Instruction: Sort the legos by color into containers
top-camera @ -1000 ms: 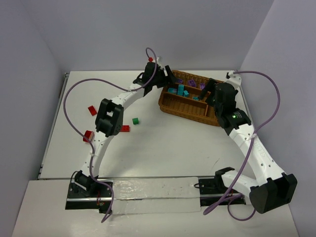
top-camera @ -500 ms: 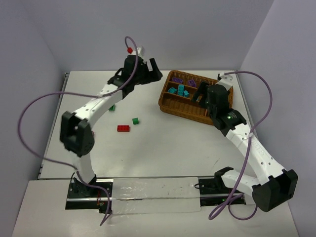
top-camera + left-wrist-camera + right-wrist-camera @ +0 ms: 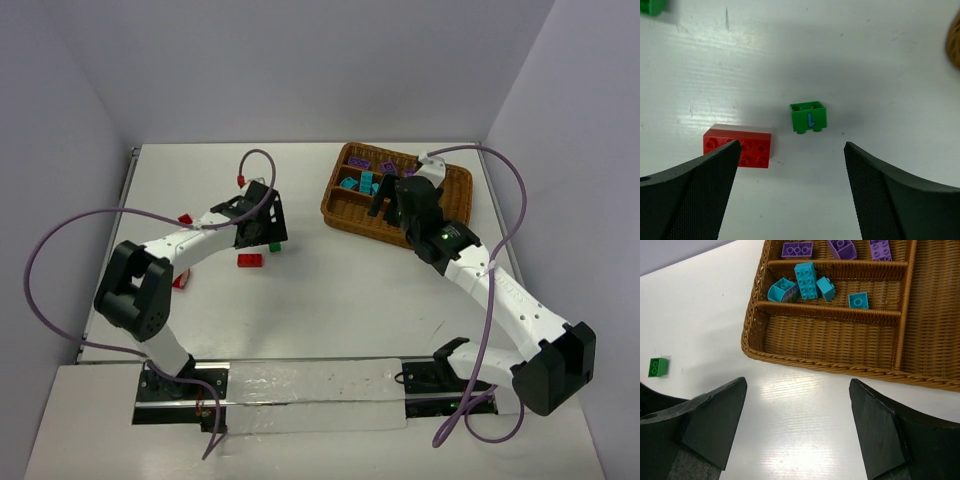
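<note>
My left gripper is open and empty, low over the table's middle left. In the left wrist view a small green lego lies just ahead of the gap and a red lego lies beside the left fingertip. Both show from above: the green lego and the red lego. The brown wicker tray holds teal legos in one slot and purple legos in the far slot. My right gripper is open and empty, above the tray's near left rim.
Two more red legos lie at the left, one behind the left arm and one nearer. Another green lego lies farther off. A green lego shows left of the tray. Walls enclose the table on three sides.
My left arm swung back from the tray and came down over the green and red legos. My right gripper moved left along the tray, toward its near left rim.
</note>
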Robot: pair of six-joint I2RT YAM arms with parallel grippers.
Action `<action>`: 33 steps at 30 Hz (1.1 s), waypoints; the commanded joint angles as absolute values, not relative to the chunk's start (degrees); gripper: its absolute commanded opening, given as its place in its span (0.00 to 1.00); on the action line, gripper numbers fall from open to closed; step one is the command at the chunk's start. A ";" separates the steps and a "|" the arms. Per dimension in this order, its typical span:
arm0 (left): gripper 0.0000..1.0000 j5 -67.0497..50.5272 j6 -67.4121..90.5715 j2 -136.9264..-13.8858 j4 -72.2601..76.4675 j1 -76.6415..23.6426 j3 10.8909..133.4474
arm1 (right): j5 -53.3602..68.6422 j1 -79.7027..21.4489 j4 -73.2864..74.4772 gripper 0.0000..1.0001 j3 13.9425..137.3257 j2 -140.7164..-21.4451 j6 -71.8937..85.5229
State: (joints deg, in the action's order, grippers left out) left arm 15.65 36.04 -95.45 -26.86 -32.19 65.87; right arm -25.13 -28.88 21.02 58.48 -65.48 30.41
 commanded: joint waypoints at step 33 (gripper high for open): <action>0.18 23.86 39.97 -107.51 -28.30 -36.03 76.46 | -30.46 -31.00 23.03 0.91 60.99 -64.49 30.65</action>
